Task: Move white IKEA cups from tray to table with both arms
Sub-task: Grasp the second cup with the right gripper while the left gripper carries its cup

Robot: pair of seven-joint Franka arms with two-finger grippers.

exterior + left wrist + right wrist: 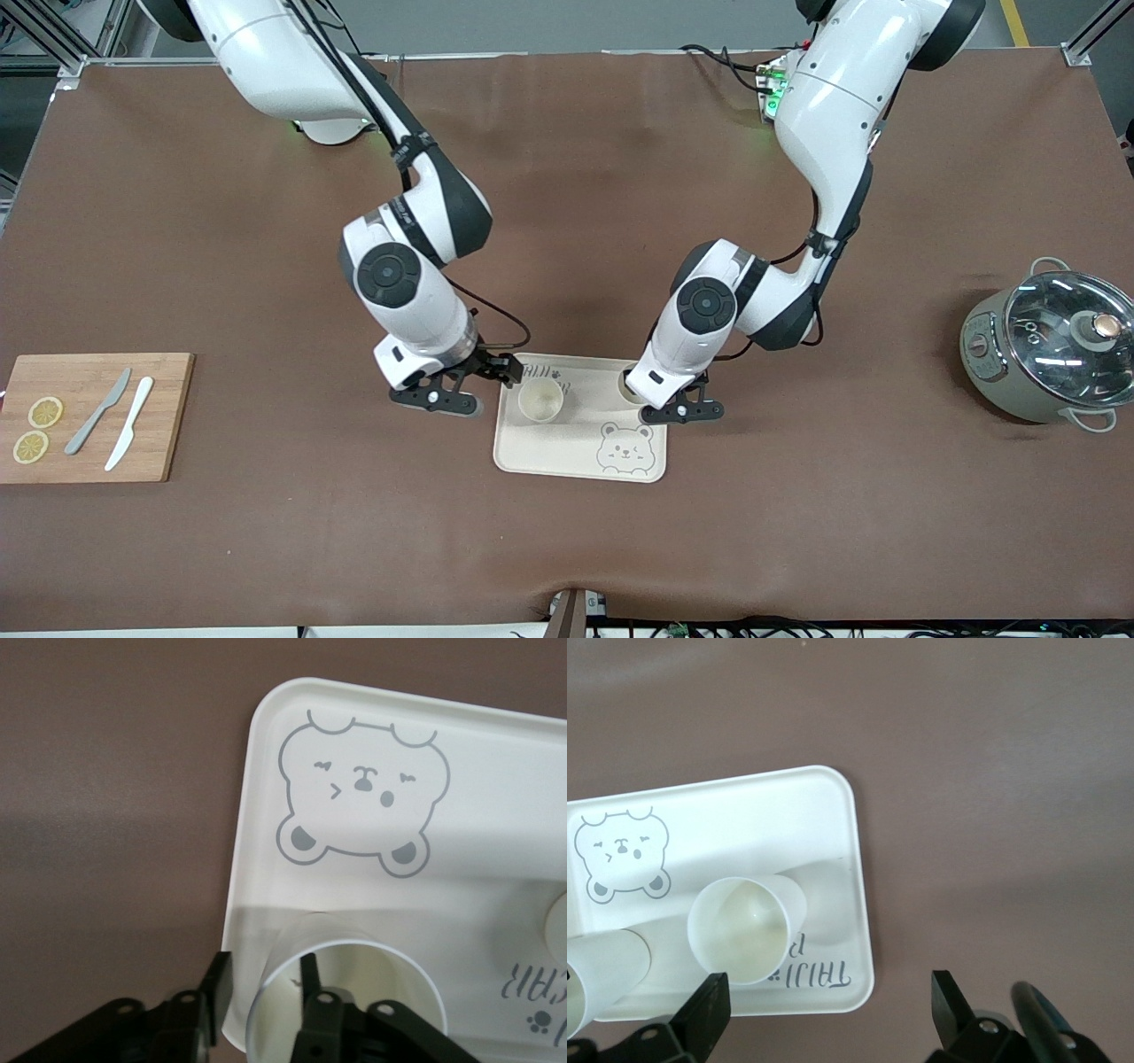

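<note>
A cream bear tray (567,447) lies mid-table. One white cup (541,400) stands upright on it toward the right arm's end. My right gripper (469,385) hangs open and empty just off that end of the tray; its wrist view shows this cup (740,926), the tray (815,815) and the gripper (828,1010) wide open. The second cup (631,387) stands on the tray toward the left arm's end. My left gripper (264,988) straddles this cup's (381,974) wall, one finger inside, one outside, with gaps on both sides. It also shows in the front view (660,403).
A wooden cutting board (164,416) with two lemon slices (44,412) and two knives (128,424) lies at the right arm's end. A pot with a glass lid (1050,341) stands at the left arm's end. The brown mat (567,549) covers the table.
</note>
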